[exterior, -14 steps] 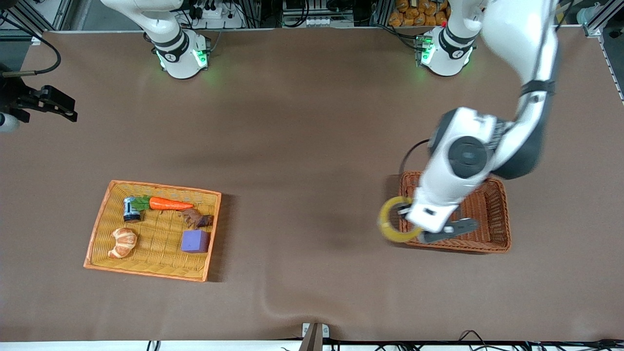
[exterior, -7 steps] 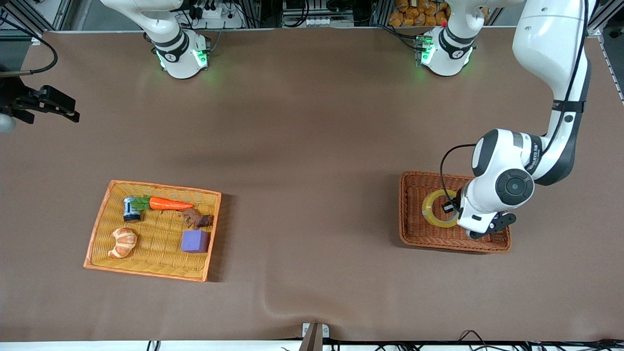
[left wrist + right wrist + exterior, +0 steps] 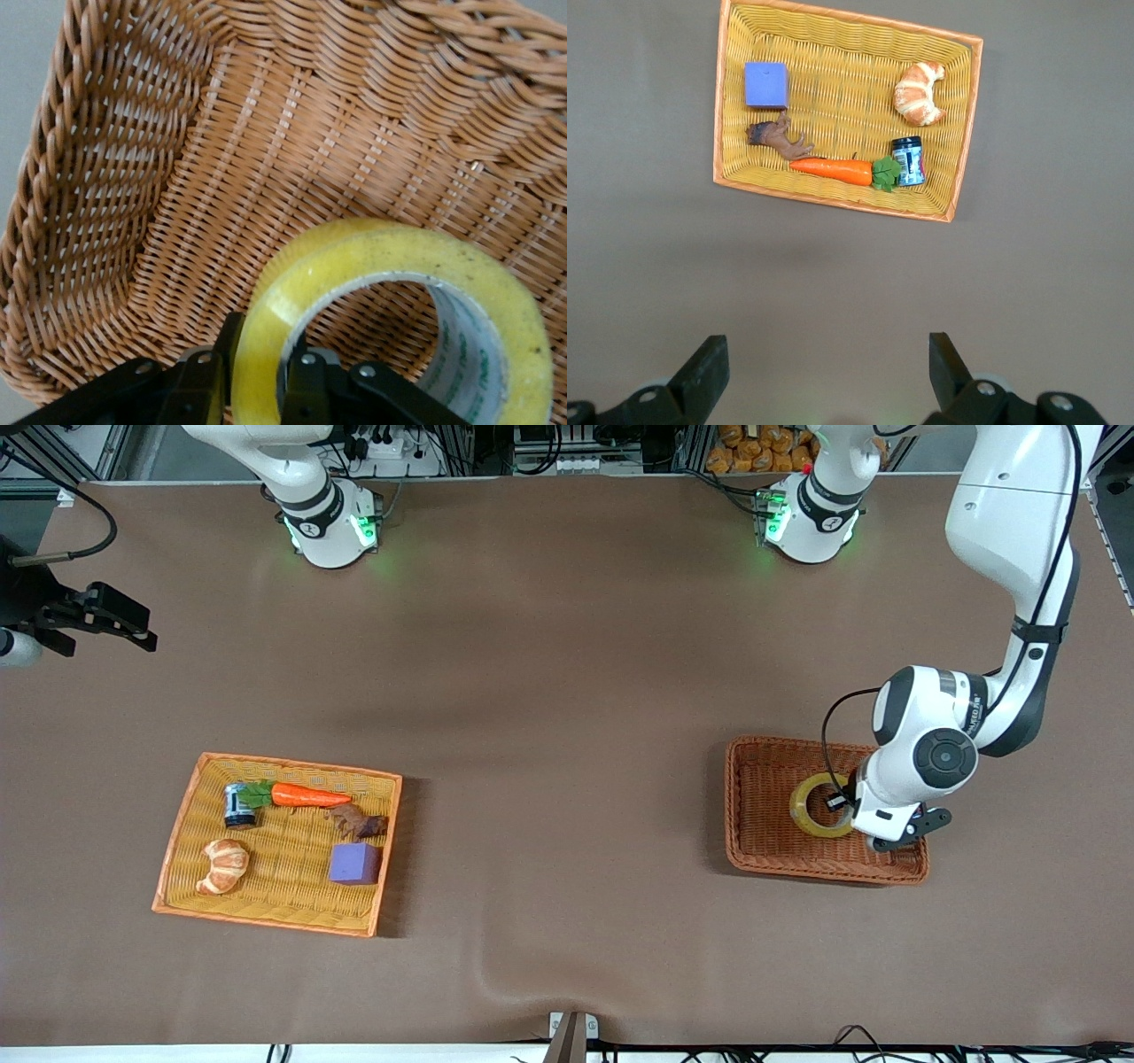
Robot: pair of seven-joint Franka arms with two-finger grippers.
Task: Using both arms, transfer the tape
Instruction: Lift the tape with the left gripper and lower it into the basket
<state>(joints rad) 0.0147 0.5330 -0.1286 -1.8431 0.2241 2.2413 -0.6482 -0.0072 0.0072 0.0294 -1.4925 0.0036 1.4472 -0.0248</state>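
The tape (image 3: 809,808), a yellowish translucent roll with a grey-white core, is inside the brown wicker basket (image 3: 762,861) at the left arm's end of the table. My left gripper (image 3: 843,804) is shut on the tape's wall. In the left wrist view one finger (image 3: 202,381) is outside the tape (image 3: 390,257) and the other is inside the ring. The tape is low over the basket floor (image 3: 266,150); I cannot tell if it touches. My right gripper (image 3: 120,615) is open and empty, high over the right arm's end of the table, with its fingers wide apart (image 3: 824,367).
A yellow wicker tray (image 3: 173,850) lies toward the right arm's end. It holds a croissant (image 3: 223,865), a carrot (image 3: 306,795), a small dark jar (image 3: 238,804), a brown toy (image 3: 357,823) and a purple cube (image 3: 354,863). The tray also shows in the right wrist view (image 3: 833,197).
My left arm has carried the tape from over the basket's edge into the basket and lowered it. My right gripper has shifted slightly.
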